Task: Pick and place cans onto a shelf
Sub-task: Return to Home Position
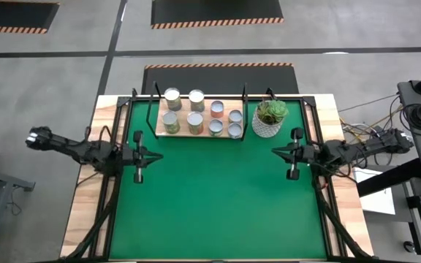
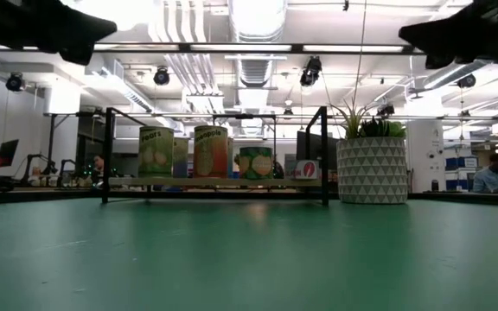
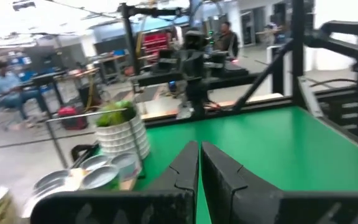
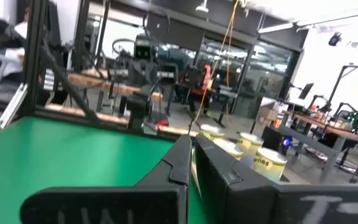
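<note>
As cans [image 1: 195, 122] fill shelf [image 1: 183, 112], tools [image 1: 156, 155] [image 1: 275, 151] well apart

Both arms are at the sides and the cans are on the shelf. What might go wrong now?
1. The left tool, shut, sits near the front left corner of the shelf; a wide swing might clip its frame.
2. The cans at the right end stand close to the board's edge, beside the plant pot; a jolt may tip one off.
The right tool, shut, waits nearby.

rear cans [image 2: 181, 157] mostly hidden behind front cans [image 2: 211, 152], left arm [image 2: 33, 26], right arm [image 2: 469, 30] cropped by top edge
</note>
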`<state>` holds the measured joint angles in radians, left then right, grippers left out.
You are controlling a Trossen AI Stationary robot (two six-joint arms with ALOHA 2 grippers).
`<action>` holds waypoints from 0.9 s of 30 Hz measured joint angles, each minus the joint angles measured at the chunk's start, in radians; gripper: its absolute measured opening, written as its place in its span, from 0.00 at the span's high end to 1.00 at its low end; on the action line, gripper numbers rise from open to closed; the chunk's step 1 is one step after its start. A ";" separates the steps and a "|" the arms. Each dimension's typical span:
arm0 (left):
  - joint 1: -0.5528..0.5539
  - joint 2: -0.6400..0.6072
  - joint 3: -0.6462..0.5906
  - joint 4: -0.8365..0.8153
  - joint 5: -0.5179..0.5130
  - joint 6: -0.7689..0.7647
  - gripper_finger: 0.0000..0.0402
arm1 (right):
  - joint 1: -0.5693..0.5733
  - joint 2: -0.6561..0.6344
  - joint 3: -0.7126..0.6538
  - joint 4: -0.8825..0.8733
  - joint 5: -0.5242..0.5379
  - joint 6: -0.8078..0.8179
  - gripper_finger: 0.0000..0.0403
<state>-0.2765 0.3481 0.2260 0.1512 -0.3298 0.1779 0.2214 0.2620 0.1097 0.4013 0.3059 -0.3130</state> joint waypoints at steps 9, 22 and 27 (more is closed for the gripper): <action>0.114 -0.022 -0.007 -0.063 0.070 -0.034 1.00 | 0.000 -0.141 -0.009 -0.120 0.000 -0.003 0.97; 0.166 -0.065 -0.108 -0.027 0.165 -0.117 1.00 | 0.000 -0.256 -0.020 -0.268 -0.016 -0.002 0.97; 0.166 -0.095 -0.158 -0.015 0.172 -0.136 1.00 | 0.000 -0.261 -0.046 -0.269 -0.022 -0.004 0.97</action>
<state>-0.1108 0.2529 0.0684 0.1362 -0.1578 0.0420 0.2217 0.0006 0.0634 0.1324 0.2841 -0.3167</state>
